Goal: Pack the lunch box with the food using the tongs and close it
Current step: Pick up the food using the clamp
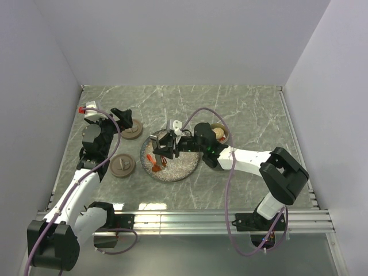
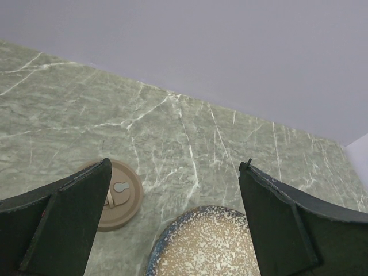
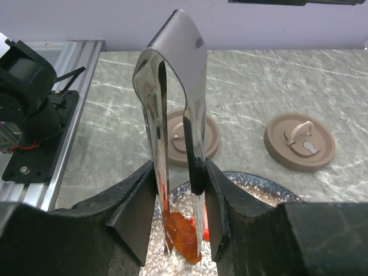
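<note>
Overhead, the right gripper sits at the centre of the frame above the speckled plate, its fingers pinching the tongs, which point down toward the orange-red pieces on the plate's left part. To the right of the plate, partly hidden by the right arm, stands the round tin, and something pale and rounded appears to lie inside it. The two brown lids rest on the table left of the plate, apart from the tin. The left gripper hangs near the farther lid with nothing in it. In the left wrist view, its fingers are spread wide at the lower corners, with one lid and the plate's rim on the table below them at the lower middle. In the right wrist view, the fingers press the tongs' two arms from either side at lower centre. The tips straddle an orange piece on the plate, though whether they grip it cannot be told. By these views, packing is partly done at most: food is yet to be moved, and the tin is unlidded.
</note>
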Robot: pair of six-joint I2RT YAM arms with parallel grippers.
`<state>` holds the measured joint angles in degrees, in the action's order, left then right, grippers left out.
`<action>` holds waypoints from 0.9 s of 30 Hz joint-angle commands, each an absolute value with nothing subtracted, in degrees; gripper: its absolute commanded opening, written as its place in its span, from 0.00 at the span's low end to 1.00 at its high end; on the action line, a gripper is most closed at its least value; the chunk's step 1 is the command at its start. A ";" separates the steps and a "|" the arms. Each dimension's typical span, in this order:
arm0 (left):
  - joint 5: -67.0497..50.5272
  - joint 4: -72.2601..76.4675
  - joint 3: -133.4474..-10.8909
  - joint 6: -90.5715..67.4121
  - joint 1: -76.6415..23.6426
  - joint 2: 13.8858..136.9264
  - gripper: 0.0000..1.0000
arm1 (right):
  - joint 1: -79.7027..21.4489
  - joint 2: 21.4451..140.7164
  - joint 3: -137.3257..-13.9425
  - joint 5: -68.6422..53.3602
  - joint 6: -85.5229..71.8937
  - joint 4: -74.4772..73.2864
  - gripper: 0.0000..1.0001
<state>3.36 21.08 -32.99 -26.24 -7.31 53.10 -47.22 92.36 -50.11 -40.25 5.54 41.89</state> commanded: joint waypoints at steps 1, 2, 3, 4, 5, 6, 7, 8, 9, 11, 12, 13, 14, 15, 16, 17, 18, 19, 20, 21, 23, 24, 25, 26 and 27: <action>3.69 21.88 -33.05 -26.54 -7.38 52.74 1.00 | -47.29 93.07 -52.73 -41.40 6.85 43.69 0.44; 3.69 21.88 -33.05 -26.46 -7.38 52.73 0.99 | -47.29 93.42 -53.17 -41.83 6.86 43.51 0.44; 3.60 21.88 -32.96 -26.46 -7.38 52.65 0.99 | -47.29 93.51 -53.35 -42.10 6.77 43.42 0.44; 3.69 21.88 -32.96 -26.46 -7.38 52.65 1.00 | -47.29 93.78 -53.44 -42.53 6.68 43.50 0.44; 3.69 21.88 -32.96 -26.46 -7.38 52.65 0.99 | -47.29 93.95 -53.52 -42.97 6.07 43.59 0.44; 3.69 21.88 -32.96 -26.54 -7.38 52.65 0.99 | -47.29 94.13 -53.44 -43.85 5.89 43.68 0.44; 3.60 21.88 -32.96 -26.46 -7.30 52.73 0.99 | -47.29 94.13 -53.35 -44.12 5.54 43.86 0.44; 3.60 21.88 -32.96 -26.63 -7.38 52.73 0.99 | -47.29 93.96 -53.00 -44.38 5.02 44.29 0.44; 3.52 21.88 -32.87 -26.54 -7.38 52.73 0.99 | -47.29 93.96 -52.82 -44.65 4.84 44.47 0.44; 3.52 22.15 -32.78 -26.54 -7.38 52.73 0.99 | -47.29 93.78 -52.39 -45.87 4.22 44.82 0.44; 3.34 22.15 -32.78 -26.63 -7.38 52.82 0.99 | -47.29 93.78 -52.38 -46.40 3.87 44.82 0.44; 3.34 22.24 -32.78 -26.63 -7.47 52.82 1.00 | -47.29 93.87 -52.30 -47.54 3.69 45.00 0.44; 3.25 22.24 -32.87 -26.63 -7.38 53.00 0.99 | -47.29 93.95 -52.21 -48.24 3.00 45.52 0.44; 3.25 22.24 -32.87 -26.72 -7.38 53.00 0.99 | -47.20 94.13 -52.21 -48.86 2.73 45.79 0.44; 3.16 22.24 -32.78 -26.63 -7.38 53.00 0.99 | -47.20 94.30 -52.29 -49.56 2.46 45.88 0.44; 3.16 22.15 -32.87 -26.72 -7.38 52.91 0.99 | -47.20 94.65 -52.64 -50.96 2.11 45.70 0.44; 3.16 22.15 -32.78 -26.72 -7.38 52.91 0.99 | -47.11 94.75 -52.73 -51.41 1.94 45.70 0.44; 3.25 22.15 -32.78 -26.63 -7.38 52.74 0.99 | -47.11 94.75 -52.73 -51.68 1.85 45.70 0.44; 3.34 22.15 -32.70 -26.63 -7.38 52.56 0.99 | -47.20 94.75 -52.65 -52.20 1.93 45.70 0.44; 3.43 22.24 -32.61 -26.80 -7.38 52.65 0.99 | -47.02 94.83 -52.65 -52.21 1.85 45.79 0.44; 3.34 22.24 -32.61 -26.72 -7.38 52.65 0.99 | -46.85 95.18 -52.47 -52.47 1.23 46.84 0.44; 3.34 22.24 -32.69 -26.72 -7.38 52.73 0.99 | -46.67 95.36 -52.47 -52.30 1.06 47.19 0.44; 3.25 22.24 -32.78 -26.72 -7.38 52.91 1.00 | -46.58 95.88 -52.47 -52.03 0.88 47.98 0.44; 3.25 22.24 -32.78 -26.72 -7.38 53.00 0.99 | -46.58 96.06 -52.38 -51.68 0.53 48.34 0.44; 3.25 22.15 -32.87 -26.81 -7.38 53.00 1.00 | -46.58 96.33 -52.38 -51.33 0.35 48.77 0.45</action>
<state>3.31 21.10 -32.99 -26.26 -7.31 53.10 -46.94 95.33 -51.13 -50.28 2.35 45.54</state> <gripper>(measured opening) 0.995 0.447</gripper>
